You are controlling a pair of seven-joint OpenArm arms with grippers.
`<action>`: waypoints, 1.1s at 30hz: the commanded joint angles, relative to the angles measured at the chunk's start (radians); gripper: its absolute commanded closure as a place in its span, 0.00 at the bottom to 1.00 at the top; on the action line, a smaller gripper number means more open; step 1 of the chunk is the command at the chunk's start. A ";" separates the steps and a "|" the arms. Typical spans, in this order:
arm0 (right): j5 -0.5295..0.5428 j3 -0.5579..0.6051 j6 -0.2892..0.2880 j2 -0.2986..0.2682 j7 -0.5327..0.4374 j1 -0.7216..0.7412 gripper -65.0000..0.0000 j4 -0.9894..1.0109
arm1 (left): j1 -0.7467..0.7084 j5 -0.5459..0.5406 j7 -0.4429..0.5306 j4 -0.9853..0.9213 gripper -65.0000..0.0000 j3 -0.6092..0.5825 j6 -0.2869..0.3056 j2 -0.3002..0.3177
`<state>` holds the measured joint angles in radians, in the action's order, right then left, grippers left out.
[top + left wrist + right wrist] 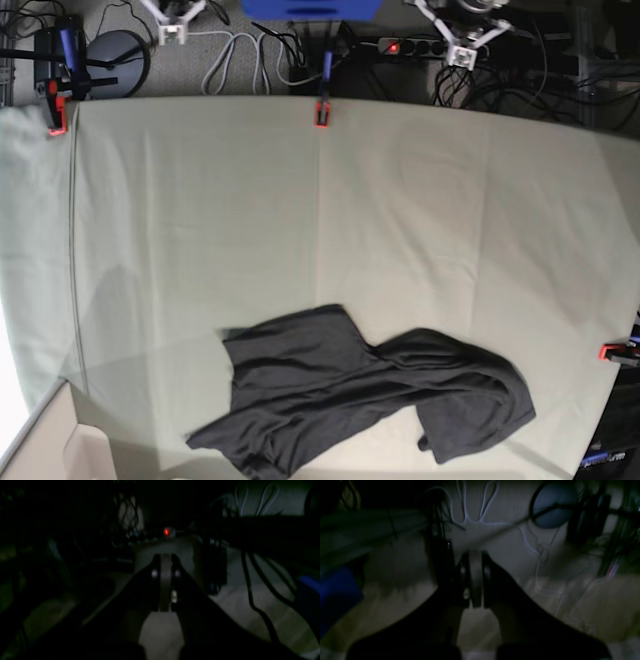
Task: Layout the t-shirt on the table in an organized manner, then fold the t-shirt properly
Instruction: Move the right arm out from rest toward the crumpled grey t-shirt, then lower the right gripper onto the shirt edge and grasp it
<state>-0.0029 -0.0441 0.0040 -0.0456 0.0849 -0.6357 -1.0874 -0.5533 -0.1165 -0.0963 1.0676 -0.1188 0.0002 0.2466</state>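
My left gripper [165, 585] is closed on nothing, its jaws pressed flat together. The left wrist view is very dark. Past the fingers I make out a red light [166, 531] glowing on a power strip, black cables hanging at the right and a strip of blue at the far right edge.

My right gripper [475, 585] is closed and empty too, jaws together. Its view is just as dim. Beyond it a white cable [480, 510] loops over pale floor, a round grey base [553, 507] sits at the upper right and a blue shape shows at the left edge.

In the base view neither gripper appears over the table [400, 200]. Only white pieces of my arms show at the top edge, well apart from the cloth.

The shirt [350, 395] lies crumpled on the near part of the table, a little right of centre. It is dark charcoal, bunched into folds, one lobe reaching toward the near left and another rounding off toward the right. I see no logo on it from here.

The table is covered in pale grey-green cloth with long creases running front to back. Red clamps hold the cloth: one at the far left corner [57, 115], one at the middle of the far edge [322, 112] and one at the right edge [615, 351].
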 commanded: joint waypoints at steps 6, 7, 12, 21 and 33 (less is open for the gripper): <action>0.001 -0.009 -0.006 -0.033 0.069 -0.207 1.00 -0.422 | -0.204 0.002 0.003 0.360 1.00 0.140 -0.006 0.007; 0.001 -0.009 -0.006 -0.037 0.079 -0.235 1.00 -0.486 | -0.230 0.002 0.003 0.415 1.00 0.152 -0.006 0.009; 0.001 -0.010 -0.006 -0.070 0.132 -0.333 1.00 -0.788 | -0.354 0.002 0.003 0.696 1.00 0.238 -0.006 0.006; -0.001 0.005 -0.006 -0.067 0.207 -0.209 1.00 -0.951 | -0.403 0.001 0.003 0.916 0.99 0.322 -0.006 0.003; -0.003 0.313 -0.006 -0.078 0.527 0.242 1.00 -0.934 | -0.390 0.001 0.003 0.923 0.99 0.324 -0.006 -0.031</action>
<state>0.0002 0.2718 -0.0032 -0.1204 0.6380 -0.3977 -2.0087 -0.9276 -0.1165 -0.1150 1.9728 0.1993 0.0010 0.2100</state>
